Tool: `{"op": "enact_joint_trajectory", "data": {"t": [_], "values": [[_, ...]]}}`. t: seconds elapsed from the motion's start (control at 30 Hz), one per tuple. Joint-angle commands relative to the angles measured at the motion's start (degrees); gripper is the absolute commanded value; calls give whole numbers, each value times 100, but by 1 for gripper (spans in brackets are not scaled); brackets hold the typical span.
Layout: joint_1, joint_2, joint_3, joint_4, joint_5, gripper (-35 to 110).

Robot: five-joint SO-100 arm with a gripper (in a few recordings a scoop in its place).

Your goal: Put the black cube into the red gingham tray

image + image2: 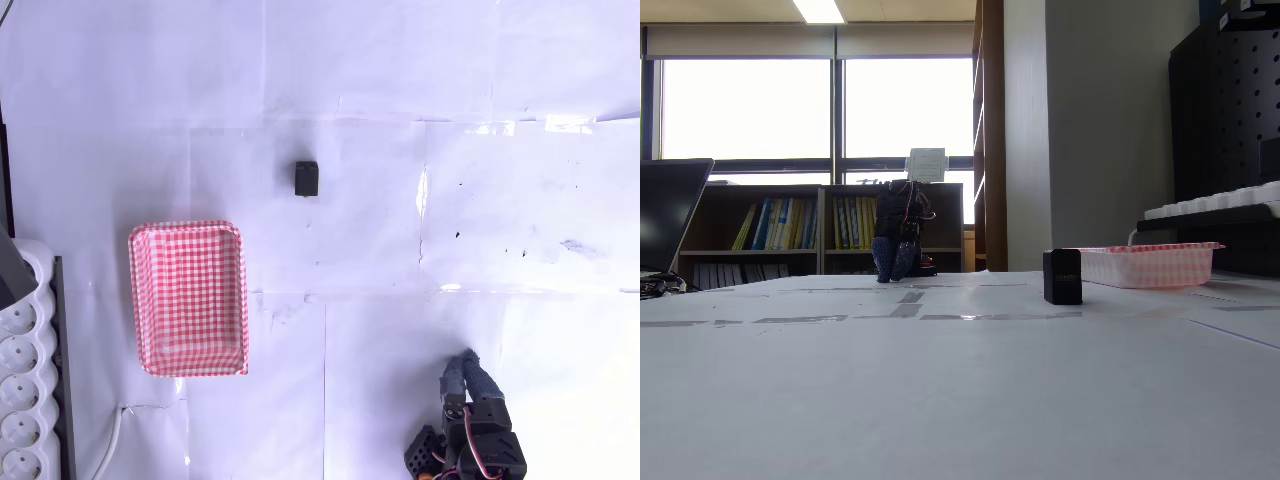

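Note:
The black cube [306, 178] stands alone on the white table, above and to the right of the red gingham tray [188, 298] in the overhead view. Nothing lies in the tray. My gripper [465, 366] sits at the bottom right, far from both, its blue-grey fingers pressed together and pointing down at the table, holding nothing. In the fixed view the cube [1062, 276] stands upright just left of the tray [1145, 266], and the gripper [894, 268] is small in the distance behind them.
A white power strip [20, 385] and a cable lie along the left edge beside the tray. Taped seams cross the white table covering [420, 230]. In the fixed view a laptop [670, 215] stands at the left and a black pegboard [1225, 110] at the right.

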Motion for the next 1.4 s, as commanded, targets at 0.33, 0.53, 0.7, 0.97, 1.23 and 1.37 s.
{"op": "enact_joint_trajectory", "data": {"t": [0.33, 0.53, 0.7, 0.97, 1.23, 1.37], "values": [[-62, -18, 62, 325, 141, 0], [-62, -18, 62, 325, 141, 0], [-62, -18, 62, 325, 141, 0], [-62, -18, 62, 325, 141, 0], [-35, -26, 62, 334, 211, 10], [-527, 1248, 334, -1485, 246, 9]]}}
